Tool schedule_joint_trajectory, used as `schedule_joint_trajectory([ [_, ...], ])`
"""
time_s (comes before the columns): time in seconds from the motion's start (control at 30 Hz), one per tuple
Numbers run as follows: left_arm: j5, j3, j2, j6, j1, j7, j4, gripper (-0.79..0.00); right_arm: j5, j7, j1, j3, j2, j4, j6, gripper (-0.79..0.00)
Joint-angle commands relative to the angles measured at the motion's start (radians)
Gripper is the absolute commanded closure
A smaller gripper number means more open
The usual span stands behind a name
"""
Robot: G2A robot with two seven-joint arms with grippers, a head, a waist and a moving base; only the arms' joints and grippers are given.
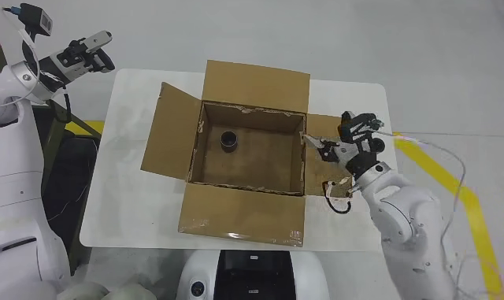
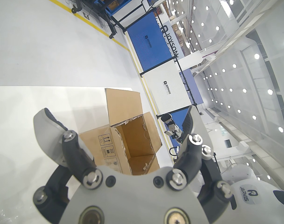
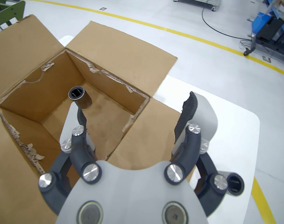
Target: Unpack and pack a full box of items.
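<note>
An open cardboard box [image 1: 244, 213] stands mid-table with all flaps folded out. Inside it, a black cylinder [image 1: 229, 142] stands upright near the far left corner of the floor, and the right wrist view shows its open top [image 3: 80, 96]. My right gripper [image 1: 321, 164] hovers over the box's right flap, open and holding nothing [image 3: 134, 104], facing the box. My left gripper [image 1: 105, 52] is raised off the table's far left corner, open and holding nothing [image 2: 118, 113], and its view shows the box [image 2: 132, 138] from the side.
The white table [image 1: 134, 142] has bare strips left and right of the box. A small black tube-like thing [image 3: 235, 184] lies by the right gripper's base, near the right flap. Yellow floor lines [image 1: 465, 194] run past the table.
</note>
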Motion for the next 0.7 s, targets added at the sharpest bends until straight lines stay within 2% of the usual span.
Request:
schedule_joint_trajectory([
  [0.0, 0.0, 0.0, 0.0, 0.0, 0.0, 0.0, 0.0, -0.785, 0.013, -0.011, -0.042, 0.053, 0.004, -0.003, 0.015, -0.757],
  [0.33, 0.0, 0.0, 0.0, 0.0, 0.0, 0.0, 0.0, -0.785, 0.081, -0.084, -0.22, 0.243, 0.017, -0.033, 0.007, -0.757],
  [0.47, 0.0, 0.0, 0.0, 0.0, 0.0, 0.0, 0.0, -0.785, 0.102, -0.089, -0.247, 0.276, 0.021, -0.021, -0.01, -0.76],
  [0.67, 0.0, 0.0, 0.0, 0.0, 0.0, 0.0, 0.0, -0.785, 0.119, -0.028, -0.245, 0.283, 0.026, 0.019, -0.025, -0.763],
])
